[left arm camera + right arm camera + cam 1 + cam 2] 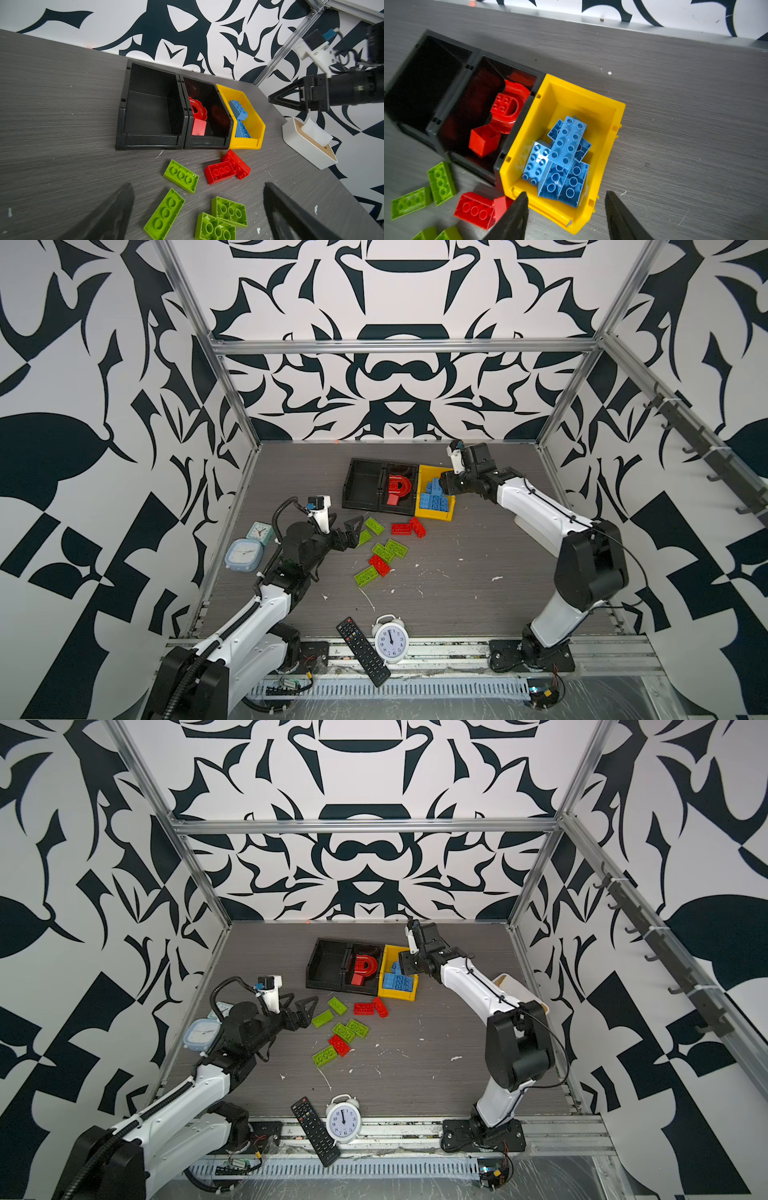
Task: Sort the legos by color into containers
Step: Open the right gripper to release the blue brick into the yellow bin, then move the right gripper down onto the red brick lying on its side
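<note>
Blue legos (432, 497) are piled in the yellow container (550, 209). My right gripper (566, 195) hovers open over its near end, jaws empty. Next to it stand two joined black containers (382, 506). The right one holds a red arch (398, 488) and a red brick; the left one (151, 143) is empty. Several green legos (382, 551) and three red legos (401, 529) lie loose on the table in front. My left gripper (198, 185) is wide open high above the table, to the left of the green legos (166, 212), holding nothing.
A white box with a tan rim (307, 145) sits right of the yellow container, behind the right arm. Two pale square clocks (244, 553) stand at the left edge. A black remote (362, 651) and a white alarm clock (390, 639) lie at the front.
</note>
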### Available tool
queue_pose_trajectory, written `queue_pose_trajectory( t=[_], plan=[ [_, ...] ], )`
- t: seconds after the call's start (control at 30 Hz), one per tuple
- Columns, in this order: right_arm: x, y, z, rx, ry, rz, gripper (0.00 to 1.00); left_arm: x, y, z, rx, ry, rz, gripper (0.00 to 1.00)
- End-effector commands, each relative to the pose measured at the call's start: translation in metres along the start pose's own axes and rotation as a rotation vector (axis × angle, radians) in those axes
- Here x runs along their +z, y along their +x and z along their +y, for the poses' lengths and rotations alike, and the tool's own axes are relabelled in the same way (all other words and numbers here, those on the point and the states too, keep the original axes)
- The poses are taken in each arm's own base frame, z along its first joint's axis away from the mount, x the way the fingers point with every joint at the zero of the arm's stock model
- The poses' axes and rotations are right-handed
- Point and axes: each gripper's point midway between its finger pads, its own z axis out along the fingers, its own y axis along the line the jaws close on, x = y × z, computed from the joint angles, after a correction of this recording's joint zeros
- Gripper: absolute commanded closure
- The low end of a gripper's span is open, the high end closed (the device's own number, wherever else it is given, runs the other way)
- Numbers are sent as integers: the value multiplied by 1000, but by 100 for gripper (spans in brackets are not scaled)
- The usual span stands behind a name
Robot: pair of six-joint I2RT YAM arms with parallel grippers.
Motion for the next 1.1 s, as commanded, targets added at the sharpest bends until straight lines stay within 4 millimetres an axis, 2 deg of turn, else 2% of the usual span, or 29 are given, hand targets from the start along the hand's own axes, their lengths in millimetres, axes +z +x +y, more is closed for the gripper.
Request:
queue_pose_trajectory(
  t=[0.0,0.2,0.43,0.8,1.07],
  plan=[
    [-22,11,21,12,-59,-23,38,-1,-3,-1,-1,-1,-11,0],
    [-36,53,58,-37,-73,-17,37,-1,-3,0,1,-5,-10,0],
    [-15,89,81,-80,-86,41,37,0,-2,1,0,-8,-8,0],
    [-2,101,85,-135,-53,86,38,1,-1,1,-1,-7,-4,0],
    [16,112,90,-162,-62,137,38,1,0,2,-2,-9,-2,0]
  ],
)
